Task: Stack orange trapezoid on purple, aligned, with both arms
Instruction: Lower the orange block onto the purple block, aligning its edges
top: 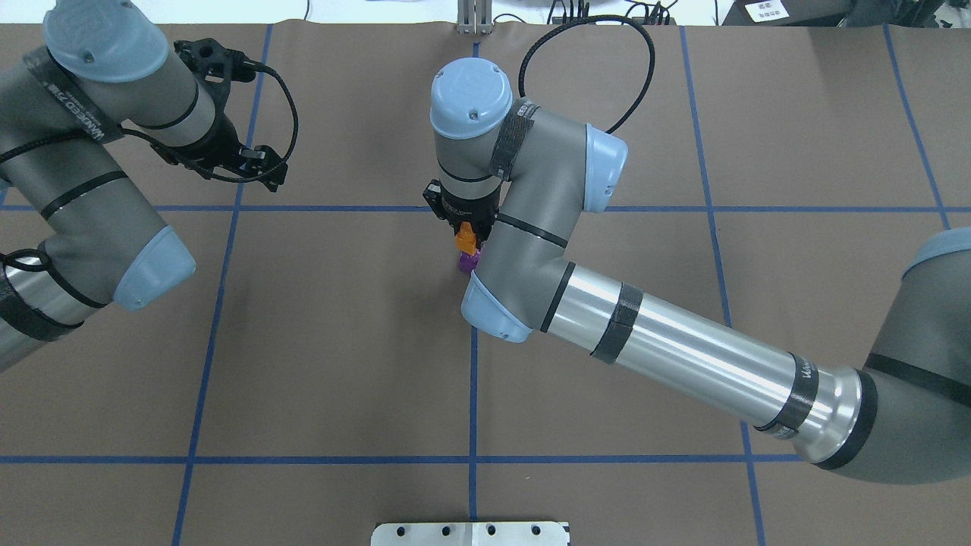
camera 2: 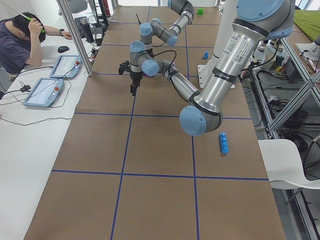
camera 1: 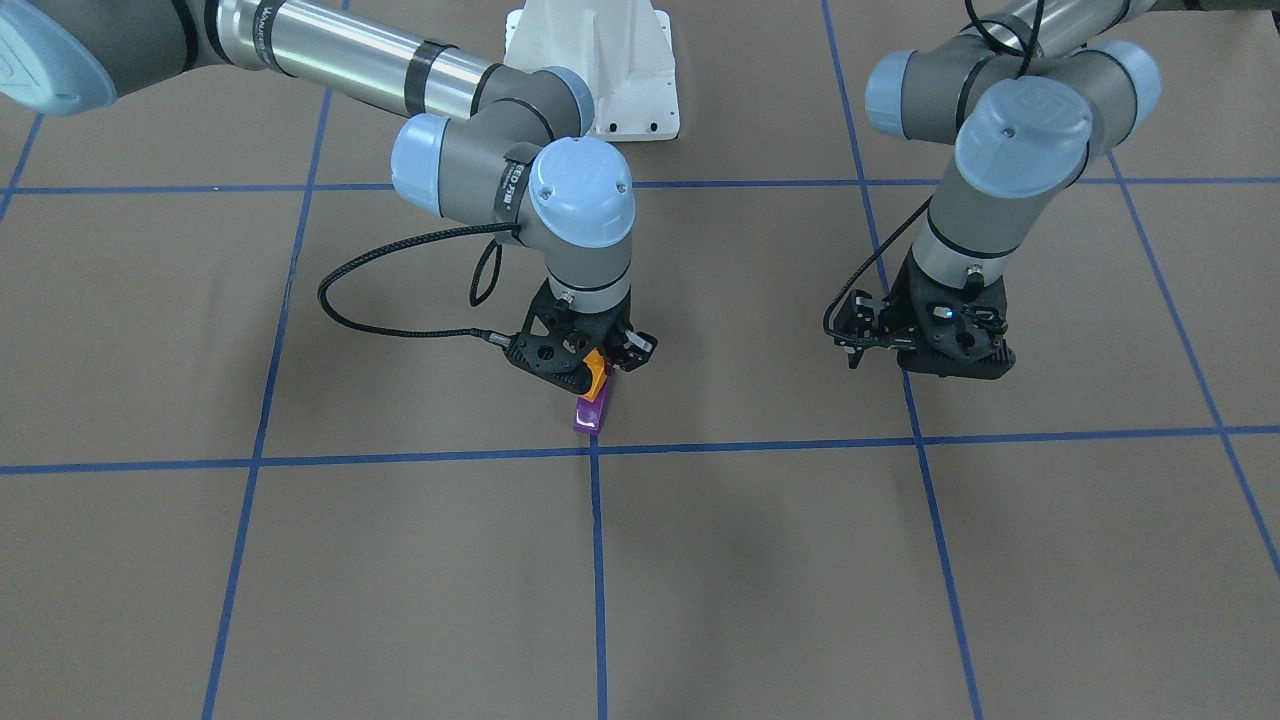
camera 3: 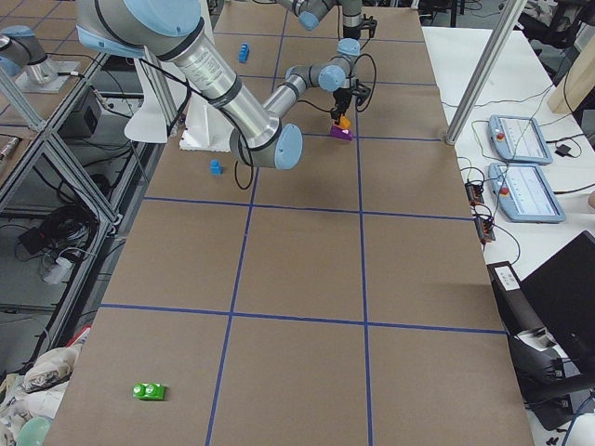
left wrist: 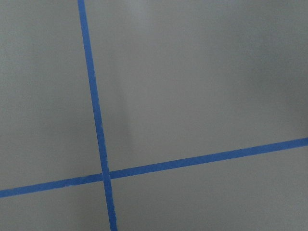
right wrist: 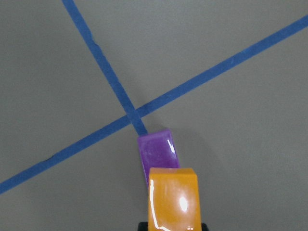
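My right gripper (camera 1: 600, 375) is shut on the orange trapezoid (camera 1: 597, 372) and holds it just above the purple brick (camera 1: 590, 415). The purple brick lies on the brown table beside a crossing of blue tape lines. In the right wrist view the orange brick (right wrist: 172, 198) overlaps the near end of the purple brick (right wrist: 156, 153); I cannot tell if they touch. Both also show in the overhead view, orange (top: 465, 240) over purple (top: 469, 262). My left gripper (camera 1: 858, 352) hangs apart over bare table, holding nothing; it is fully open.
A long blue brick (camera 2: 223, 142) and a small blue brick (camera 3: 216, 167) lie near the robot's white base (camera 1: 600, 70). A green brick (camera 3: 149, 391) lies at the table's far end. Operators' tablets (camera 3: 521, 139) sit along the table's edge.
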You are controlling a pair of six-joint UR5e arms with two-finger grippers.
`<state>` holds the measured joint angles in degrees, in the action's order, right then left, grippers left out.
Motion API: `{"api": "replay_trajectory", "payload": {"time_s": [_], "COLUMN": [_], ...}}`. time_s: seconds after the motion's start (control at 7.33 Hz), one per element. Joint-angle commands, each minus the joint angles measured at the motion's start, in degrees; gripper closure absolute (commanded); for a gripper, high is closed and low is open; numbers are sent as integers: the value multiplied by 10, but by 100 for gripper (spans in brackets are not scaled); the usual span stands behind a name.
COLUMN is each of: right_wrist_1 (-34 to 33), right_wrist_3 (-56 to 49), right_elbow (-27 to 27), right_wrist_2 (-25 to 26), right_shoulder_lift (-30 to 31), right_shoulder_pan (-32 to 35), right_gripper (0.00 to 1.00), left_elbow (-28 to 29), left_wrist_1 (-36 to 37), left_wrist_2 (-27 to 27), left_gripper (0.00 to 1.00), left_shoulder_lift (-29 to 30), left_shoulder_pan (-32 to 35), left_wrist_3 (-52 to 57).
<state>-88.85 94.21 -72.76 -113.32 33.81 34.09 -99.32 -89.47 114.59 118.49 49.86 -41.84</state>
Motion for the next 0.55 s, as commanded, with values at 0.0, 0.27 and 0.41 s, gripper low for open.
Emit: {"api": "replay_trajectory", "payload": {"time_s": [0.0,0.27,0.41], "right_wrist_1": [0,1,3], "right_wrist_3": [0,-1,-2], "right_elbow": [1,2,2], "right_wrist_2": [4,5,5], "right_shoulder_lift": [1,2,2], "right_shoulder_pan": [-4,-4,-3], "right_gripper": [100,100,100], "left_elbow": [0,0,0], "left_wrist_1": [0,1,1], "left_wrist_2": [-1,-1,-1], "left_gripper": [0,0,0], "left_shoulder_lift": [0,1,1], "left_shoulder_pan": [0,0,0], "left_wrist_3": [0,0,0]}}
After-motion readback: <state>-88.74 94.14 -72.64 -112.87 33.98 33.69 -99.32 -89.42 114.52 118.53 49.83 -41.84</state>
